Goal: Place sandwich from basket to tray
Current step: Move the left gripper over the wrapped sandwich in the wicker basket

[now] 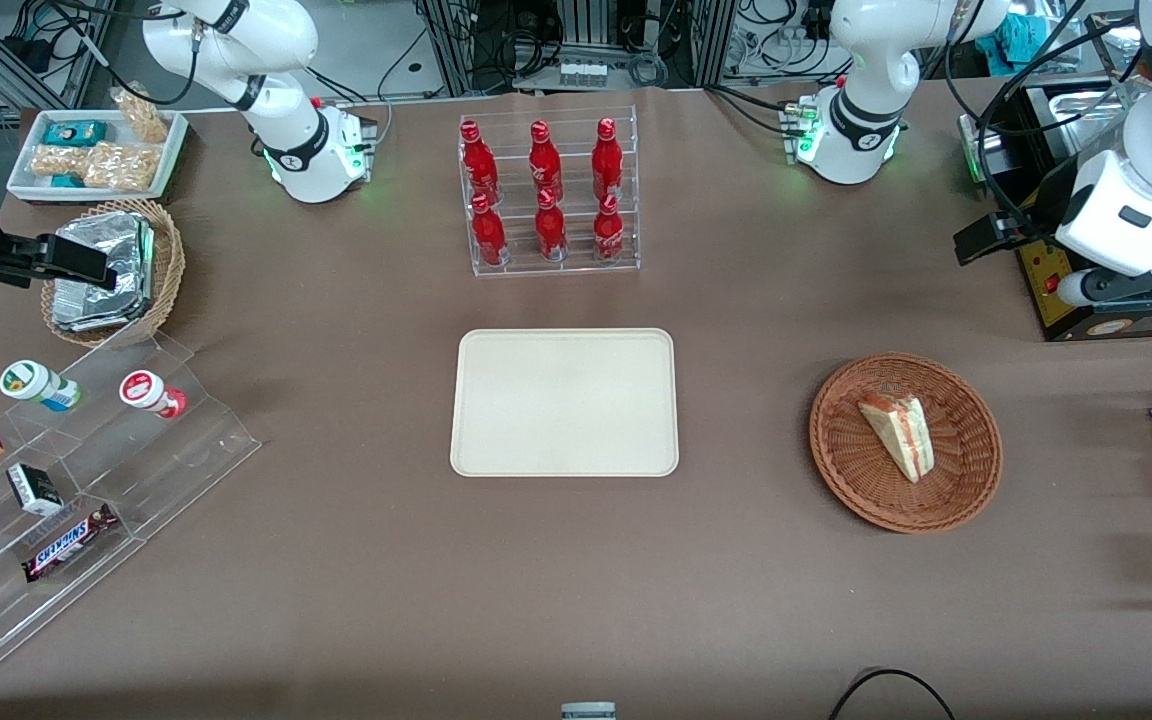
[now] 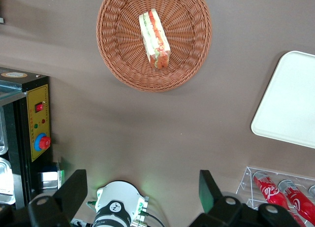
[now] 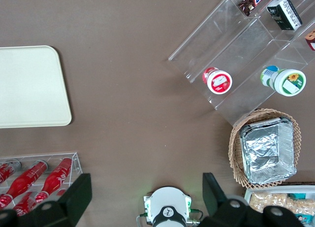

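Observation:
The sandwich (image 1: 898, 432) (image 2: 154, 39), a pale wedge with red and green filling, lies in the round reddish-brown basket (image 1: 836, 470) (image 2: 113, 54) toward the working arm's end of the table. The cream tray (image 1: 564, 402) (image 2: 293, 104) lies bare at the table's middle, beside the basket. My gripper (image 1: 996, 238) (image 2: 142, 182) hangs high above the table, farther from the front camera than the basket and near its own arm base (image 1: 851, 130). It is open wide, with nothing between its dark fingers (image 2: 209, 187).
A clear rack of red bottles (image 1: 548, 195) stands farther from the front camera than the tray. A black and yellow control box (image 1: 1086, 290) (image 2: 34, 118) sits near my gripper. Toward the parked arm's end are a tan basket with foil packets (image 1: 116, 270), a stepped acrylic stand (image 1: 86, 470) and a white snack tray (image 1: 96, 150).

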Controlling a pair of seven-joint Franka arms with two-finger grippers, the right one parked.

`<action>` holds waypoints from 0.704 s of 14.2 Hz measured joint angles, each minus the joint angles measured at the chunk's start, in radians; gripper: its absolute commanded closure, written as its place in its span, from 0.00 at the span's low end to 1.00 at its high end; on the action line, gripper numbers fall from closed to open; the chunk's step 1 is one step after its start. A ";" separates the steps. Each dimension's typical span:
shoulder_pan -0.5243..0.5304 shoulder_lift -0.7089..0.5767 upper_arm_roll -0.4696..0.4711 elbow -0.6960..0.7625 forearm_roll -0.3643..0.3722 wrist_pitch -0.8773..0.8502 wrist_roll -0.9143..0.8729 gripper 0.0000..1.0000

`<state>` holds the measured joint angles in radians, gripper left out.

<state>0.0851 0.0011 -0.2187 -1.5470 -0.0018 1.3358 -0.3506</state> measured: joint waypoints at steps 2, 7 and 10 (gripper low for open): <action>-0.004 0.000 0.000 0.001 0.000 0.000 0.000 0.00; -0.004 0.044 0.009 -0.002 0.000 -0.002 -0.001 0.00; 0.005 0.132 0.016 -0.021 0.012 0.020 -0.004 0.00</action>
<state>0.0904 0.1332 -0.2025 -1.5683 0.0100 1.3553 -0.3548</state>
